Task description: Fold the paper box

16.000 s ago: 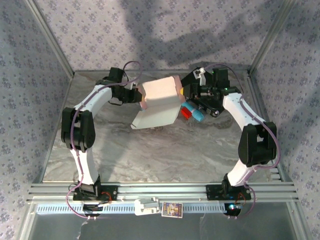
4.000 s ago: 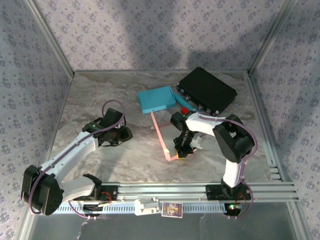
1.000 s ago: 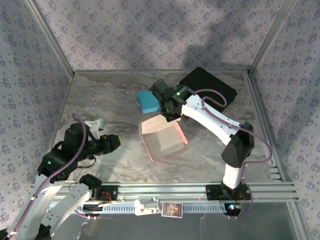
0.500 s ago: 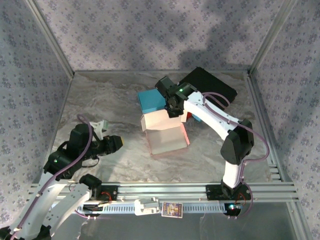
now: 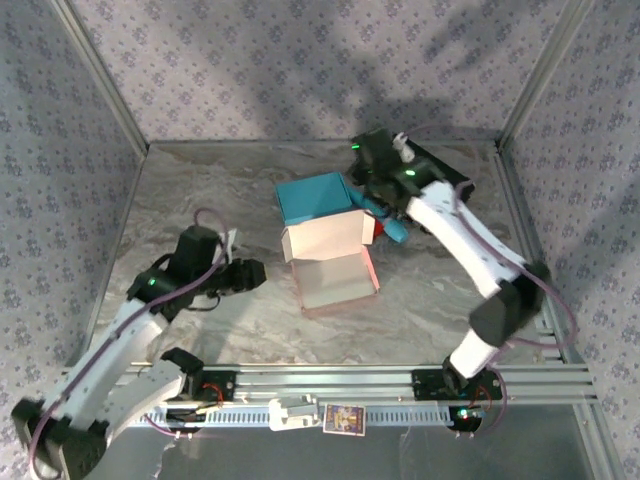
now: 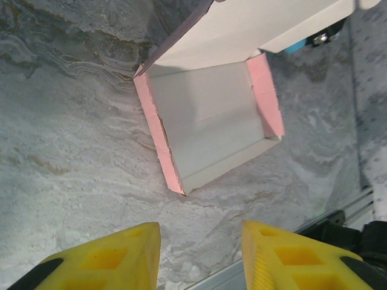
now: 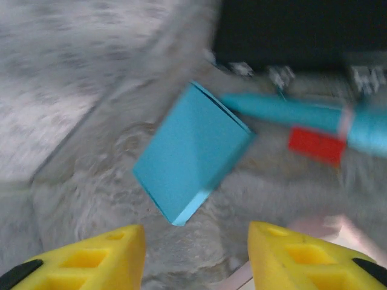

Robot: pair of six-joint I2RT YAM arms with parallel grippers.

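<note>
We are seeing one paper box (image 5: 335, 268) lying open-topped at the middle of the table (image 5: 200, 190), with bare marble stretching toward 10 and 5 o'clock. One blue box (image 5: 312, 197) is sitting just beside its 12 o'clock wall (one teal pen (image 5: 393, 230) is lying at 2). Our left hand (image 6: 201, 254) is hovering released at 9 o'clock, and our right hand (image 7: 196, 254), also released, is hanging at 1.

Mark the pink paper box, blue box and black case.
pink paper box (image 6: 211, 121): left wrist view, white inner floor.
blue box (image 5: 312, 197): top external view, top face.
black case (image 7: 290, 30): right wrist view, dark top.
</note>
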